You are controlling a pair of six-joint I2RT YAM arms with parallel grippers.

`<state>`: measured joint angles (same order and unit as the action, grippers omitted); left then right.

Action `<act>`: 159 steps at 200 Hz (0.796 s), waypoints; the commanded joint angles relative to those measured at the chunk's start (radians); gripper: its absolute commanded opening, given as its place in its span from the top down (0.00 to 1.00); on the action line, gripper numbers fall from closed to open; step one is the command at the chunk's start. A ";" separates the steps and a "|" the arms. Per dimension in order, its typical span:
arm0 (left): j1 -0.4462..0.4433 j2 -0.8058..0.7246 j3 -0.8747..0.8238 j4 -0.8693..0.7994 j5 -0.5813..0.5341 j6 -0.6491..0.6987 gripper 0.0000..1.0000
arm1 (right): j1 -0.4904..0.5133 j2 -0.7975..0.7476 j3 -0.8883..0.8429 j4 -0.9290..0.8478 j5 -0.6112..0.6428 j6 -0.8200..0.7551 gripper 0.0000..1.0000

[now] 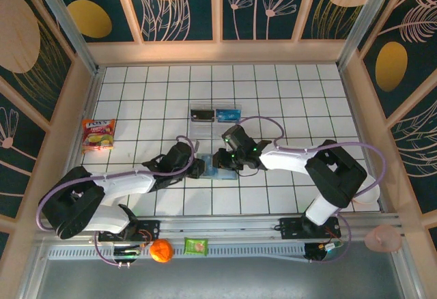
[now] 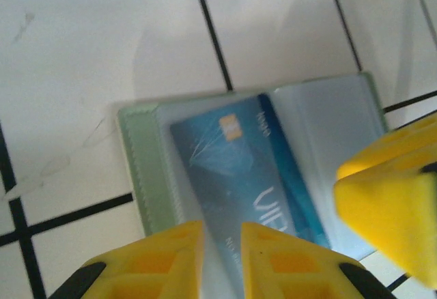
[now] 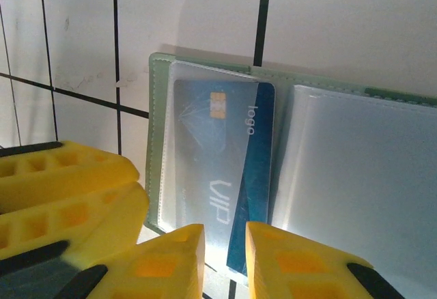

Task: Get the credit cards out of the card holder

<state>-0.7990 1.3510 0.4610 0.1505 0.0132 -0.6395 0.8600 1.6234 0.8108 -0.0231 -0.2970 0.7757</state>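
Progress looks partial: a dark card (image 1: 201, 115) and a second blue card (image 1: 227, 115) lie in the clear tray (image 1: 192, 127), and I'd judge those to be cards already taken out. One blue card (image 3: 218, 149) sits in the card holder (image 3: 355, 176). The holder lies open and flat at the middle of the bench (image 1: 136, 94), just nearer the arm bases than the tray. The blue card is slanted in one half's clear pocket, its lower corner poking past the sleeve. The other half looks empty. Your right end effector (image 3: 224, 234) stands at that corner, fingers a narrow gap apart with the card's end running into the gap. Your left end effector (image 2: 222, 234) is set likewise over the holder's near edge. You cannot tell whether either is truly pinching. What is left, I'd judge, is drawing this card free. The bench is white tile with dark grid lines, lightly scuffed. A snack packet (image 1: 99, 134) lies well to the left, and an orange (image 1: 161, 250) and a green packet (image 1: 196, 246) sit at the near rail. Dark leaf-patterned wall panels (image 1: 184, 5) in pale wooden frames close it in.
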 commanded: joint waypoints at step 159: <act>-0.001 0.060 -0.060 0.034 0.005 -0.032 0.82 | -0.022 0.083 -0.006 0.010 0.008 0.001 0.76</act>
<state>-0.7986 1.3899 0.4183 0.1780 -0.0086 -0.6594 0.8486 1.6981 0.8104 0.0032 -0.3153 0.7910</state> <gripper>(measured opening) 0.176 0.244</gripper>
